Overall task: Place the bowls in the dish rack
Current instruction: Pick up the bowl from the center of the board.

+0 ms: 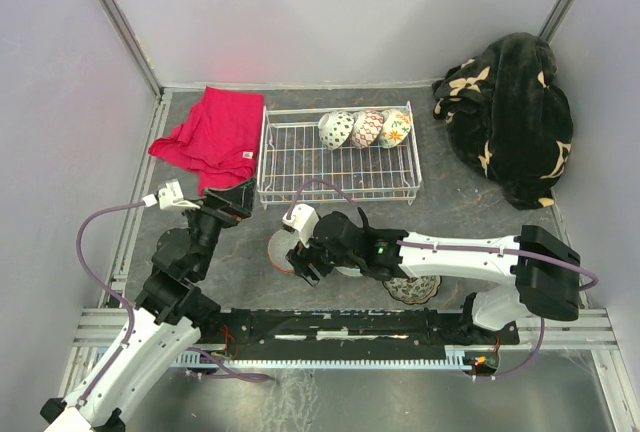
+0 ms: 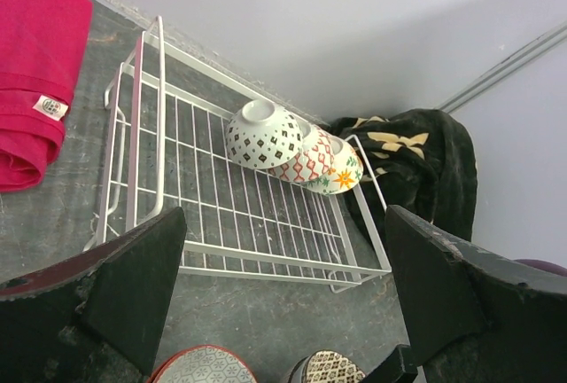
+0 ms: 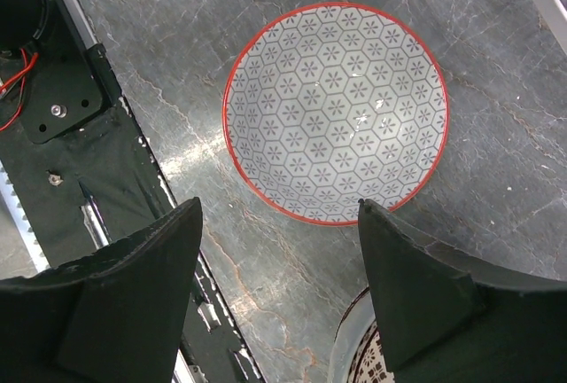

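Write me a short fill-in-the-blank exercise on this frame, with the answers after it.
1. The dish rack holds ___ bowls, lined up along its far side.
2. The right gripper hangs open over a hexagon-patterned bowl whose rim is ___.
3. In the top view, the black floral blanket lies to the ___ of the rack.
Missing words: three; red; right.

Top view: right arm (image 1: 450, 249) partly hides red-rimmed bowl (image 1: 279, 250) and second bowl (image 1: 413, 292). Right wrist view: patterned bowl (image 3: 354, 361) cut by bottom edge.
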Action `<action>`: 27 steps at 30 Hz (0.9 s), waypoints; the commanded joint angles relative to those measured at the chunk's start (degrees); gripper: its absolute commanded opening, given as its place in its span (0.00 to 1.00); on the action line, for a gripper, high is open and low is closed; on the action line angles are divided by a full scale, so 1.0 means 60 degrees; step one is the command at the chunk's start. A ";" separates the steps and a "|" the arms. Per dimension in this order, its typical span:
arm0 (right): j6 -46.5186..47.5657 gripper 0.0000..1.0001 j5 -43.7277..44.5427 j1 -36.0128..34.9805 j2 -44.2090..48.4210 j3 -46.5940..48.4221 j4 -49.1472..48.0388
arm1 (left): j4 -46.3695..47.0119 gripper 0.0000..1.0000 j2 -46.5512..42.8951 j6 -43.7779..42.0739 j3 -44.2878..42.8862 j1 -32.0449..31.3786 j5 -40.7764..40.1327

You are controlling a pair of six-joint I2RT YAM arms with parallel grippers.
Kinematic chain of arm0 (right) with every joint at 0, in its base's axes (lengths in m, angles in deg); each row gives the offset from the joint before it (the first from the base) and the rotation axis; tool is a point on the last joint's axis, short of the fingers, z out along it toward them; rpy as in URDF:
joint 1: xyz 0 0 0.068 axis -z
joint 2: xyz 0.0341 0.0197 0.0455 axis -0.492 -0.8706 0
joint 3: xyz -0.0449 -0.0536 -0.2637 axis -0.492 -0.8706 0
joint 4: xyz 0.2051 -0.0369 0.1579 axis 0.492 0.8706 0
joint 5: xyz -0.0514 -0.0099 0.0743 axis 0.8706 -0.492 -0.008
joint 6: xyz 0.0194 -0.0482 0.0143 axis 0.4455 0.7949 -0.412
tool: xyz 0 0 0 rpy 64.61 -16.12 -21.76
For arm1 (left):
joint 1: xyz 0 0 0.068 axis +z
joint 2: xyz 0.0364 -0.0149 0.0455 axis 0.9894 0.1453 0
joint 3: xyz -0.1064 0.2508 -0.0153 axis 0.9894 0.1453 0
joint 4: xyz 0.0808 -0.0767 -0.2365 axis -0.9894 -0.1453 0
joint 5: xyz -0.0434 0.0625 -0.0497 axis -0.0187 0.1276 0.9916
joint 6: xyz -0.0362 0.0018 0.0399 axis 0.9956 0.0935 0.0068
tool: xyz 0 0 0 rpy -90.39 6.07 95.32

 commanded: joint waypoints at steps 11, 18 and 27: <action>0.0445 0.79 0.0501 -0.0489 -0.0344 0.0798 -0.0009 | 0.0123 1.00 -0.0676 -0.0342 0.0080 -0.0018 -0.0372; 0.0633 0.78 0.0802 -0.0790 -0.0782 0.1076 0.0041 | 0.0033 1.00 -0.0893 -0.0334 0.0115 -0.0032 -0.0495; 0.0774 0.73 0.1008 -0.0956 -0.1712 0.1678 0.0169 | 0.0002 1.00 -0.0932 -0.0335 0.0100 -0.0034 -0.0545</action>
